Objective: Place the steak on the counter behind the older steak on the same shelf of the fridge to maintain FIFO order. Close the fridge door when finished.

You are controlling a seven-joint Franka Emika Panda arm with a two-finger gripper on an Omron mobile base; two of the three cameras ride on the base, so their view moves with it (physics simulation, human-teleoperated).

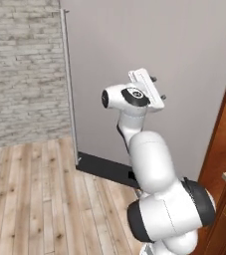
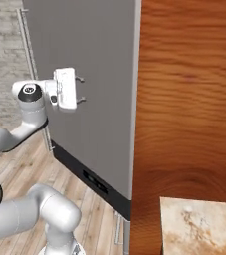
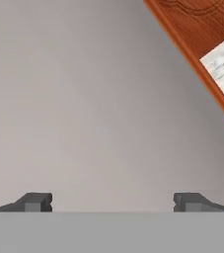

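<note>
Facing the gripper squarely is the fridge door (image 1: pixel 184 74), a tall flat grey panel covering the centre and right of the left base view, its long axis vertical and a black strip along its foot. Its outer face is what shows, so the door looks shut or nearly so. The gripper (image 1: pixel 158 88) sits above and just right of that view's centre, fingers spread wide and empty, pointing straight at the panel and close to it without touching. A corner of the counter (image 2: pixel 199 226) shows at the right base view's lower right, with no steak on the part in view.
</note>
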